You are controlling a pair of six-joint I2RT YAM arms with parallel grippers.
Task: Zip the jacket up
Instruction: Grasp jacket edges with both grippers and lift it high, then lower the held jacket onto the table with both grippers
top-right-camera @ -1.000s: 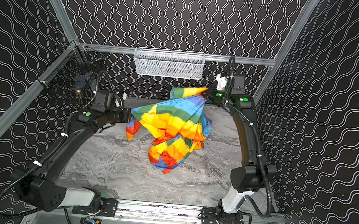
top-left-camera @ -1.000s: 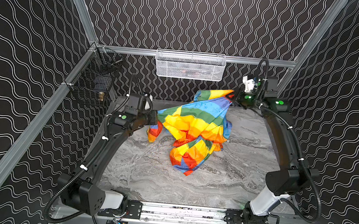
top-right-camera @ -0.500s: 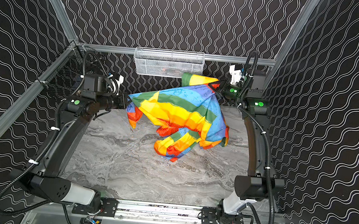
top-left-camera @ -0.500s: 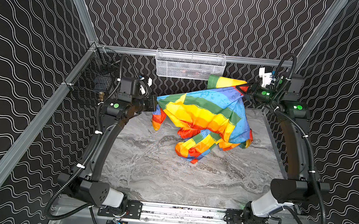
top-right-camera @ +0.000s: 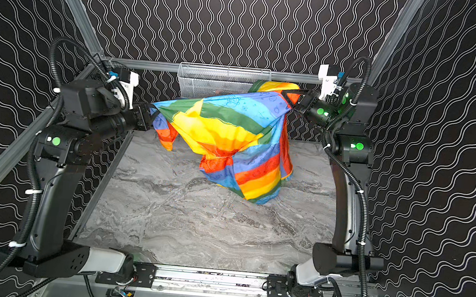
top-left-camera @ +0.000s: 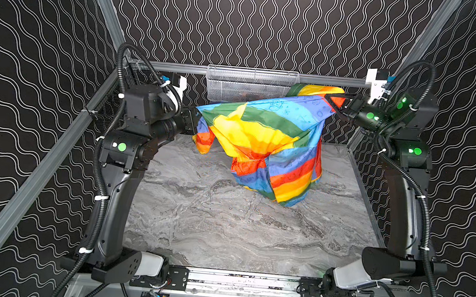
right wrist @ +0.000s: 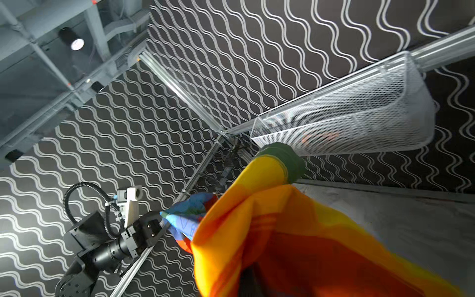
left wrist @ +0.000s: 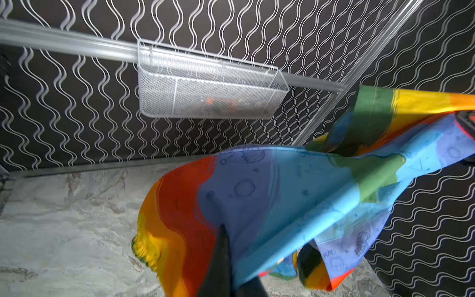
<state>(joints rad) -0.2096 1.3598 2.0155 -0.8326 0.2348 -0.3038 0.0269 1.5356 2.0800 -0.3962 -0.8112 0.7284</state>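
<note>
— Where is the jacket found?
— The jacket (top-left-camera: 261, 136) is held up over the far half of the marble table (top-left-camera: 218, 229). In both top views it is stretched between the two grippers (top-right-camera: 227, 127). Its rainbow stripes are spread along the upper edge and the rest is hung down in folds. Whether the lowest fold touches the table cannot be told.
— How is it gripped on the left?
— The left gripper (top-left-camera: 195, 115) is closed tight on a blue and green corner of the cloth. In the left wrist view one dark finger (left wrist: 221, 257) is seen pressed against the blue stripe.
— And on the right?
— The right gripper (top-left-camera: 334, 102) is likewise clamped on cloth, at a red-orange edge, and is held higher than the left one.
— How are the arms posed?
— Both arms are raised from the rail (top-left-camera: 234, 278) at the near side, with the forearms turned inward toward each other. The right wrist is lifted about level with the wire basket (top-left-camera: 251, 85) on the back wall. The jacket's topmost fold is seen just beside that basket's end.
</note>
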